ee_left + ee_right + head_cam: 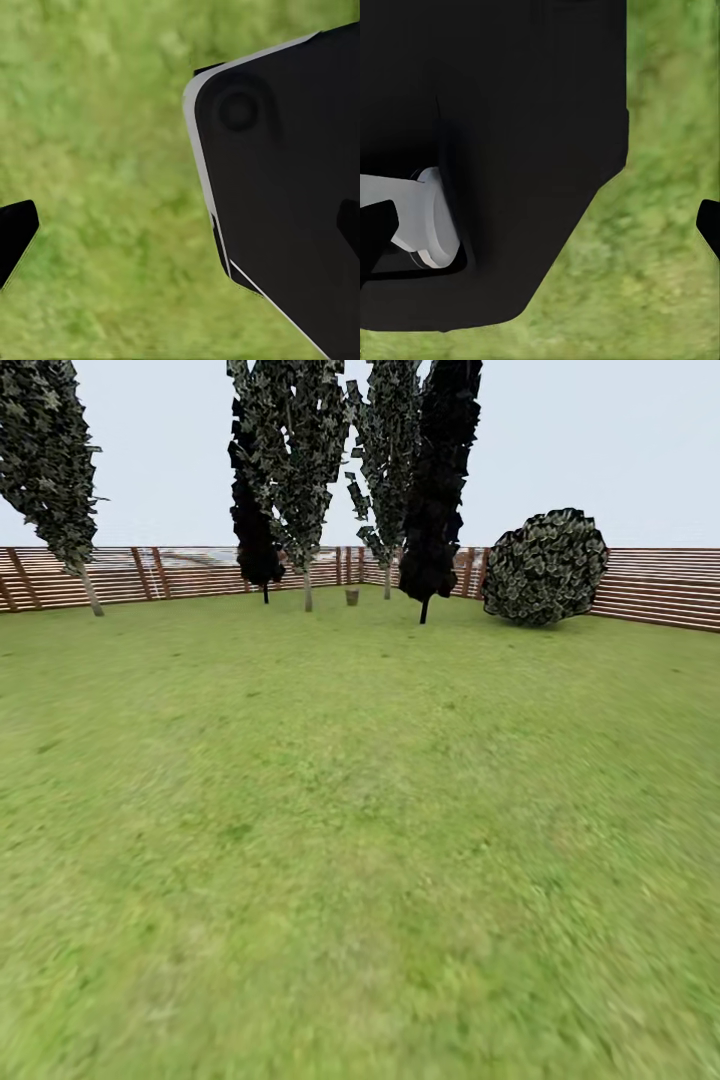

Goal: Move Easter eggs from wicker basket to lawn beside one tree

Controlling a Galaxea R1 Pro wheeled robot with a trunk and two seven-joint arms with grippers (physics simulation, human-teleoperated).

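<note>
Lawn [360, 840]: wide grass, one fence [660, 588] behind.
Basket [352, 597]: one small brown shape far off, between the trunks; eggs too small to tell.
Trees: three pale-trunked [308, 588], two black [424, 605].
Bush [545, 567]: one.
Grippers: both spread apart, empty, over grass.

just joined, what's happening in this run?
Nothing is being handled right now. The head view looks across the lawn toward the fence, where several trees stand, including a pale-trunked tree, plus a round bush. A small brown object by the fence, possibly the wicker basket, is too far to confirm. Both wrist views show grass and dark robot body parts; no eggs are in sight.
</note>
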